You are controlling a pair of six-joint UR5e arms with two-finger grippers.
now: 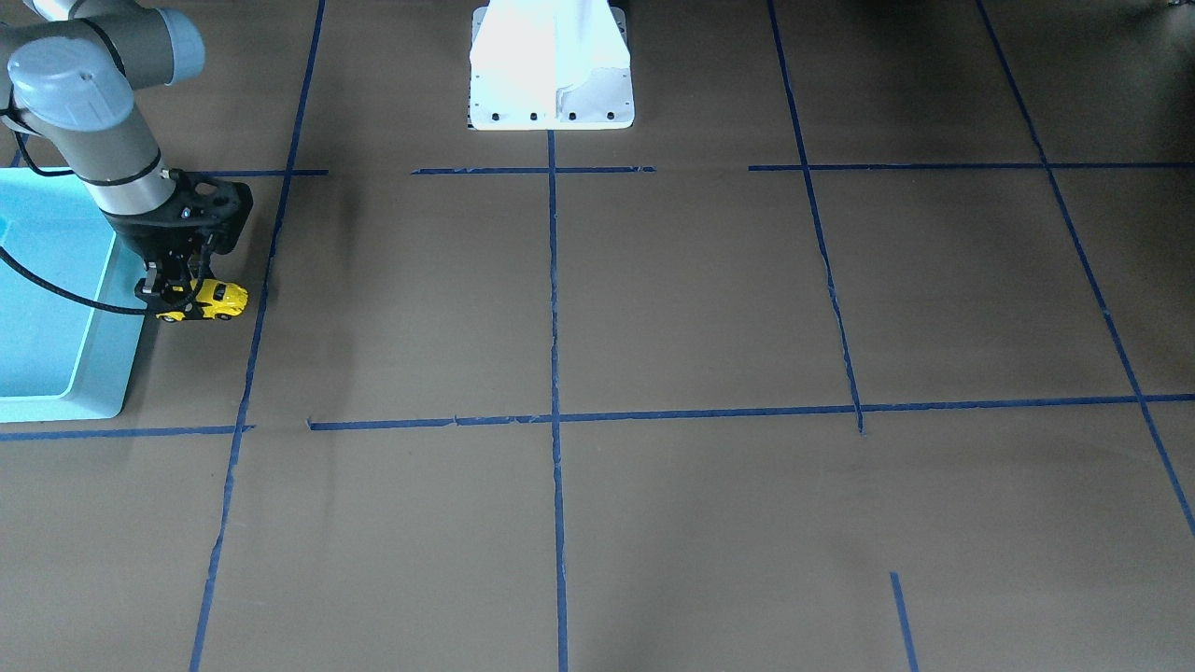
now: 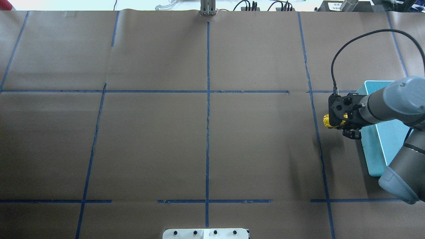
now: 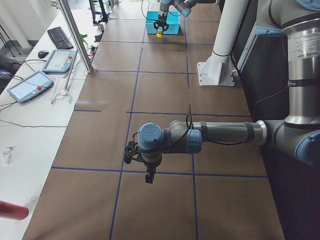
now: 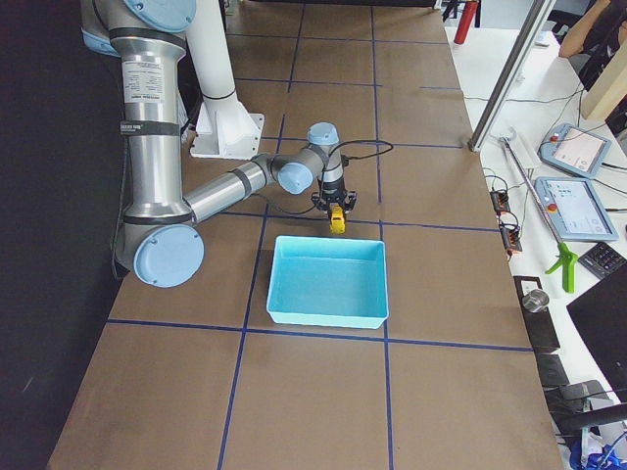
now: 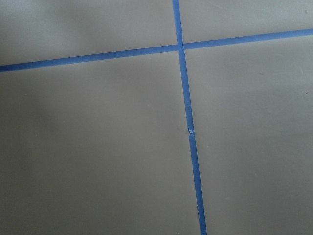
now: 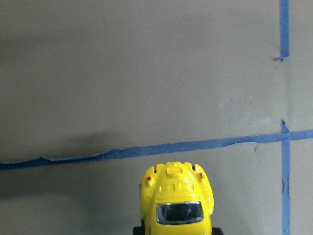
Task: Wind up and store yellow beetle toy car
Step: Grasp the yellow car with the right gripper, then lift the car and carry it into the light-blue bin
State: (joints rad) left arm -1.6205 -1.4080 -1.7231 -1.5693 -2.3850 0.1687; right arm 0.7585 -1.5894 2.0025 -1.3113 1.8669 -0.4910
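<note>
The yellow beetle toy car [image 1: 221,299] sits at or just above the brown table, right beside the light-blue bin [image 1: 105,355]. My right gripper [image 1: 175,297] points down and is shut on the car's front half. The car shows from above in the overhead view [image 2: 326,121] and fills the bottom of the right wrist view [image 6: 177,203]. My left gripper [image 3: 148,176] shows only in the exterior left view, hanging over bare table far from the car; I cannot tell whether it is open or shut.
The bin [image 2: 371,149] is empty and lies under the right arm at the table's right end. The white robot base [image 1: 551,70] stands at the middle edge. Blue tape lines [image 1: 555,373] cross the brown table.
</note>
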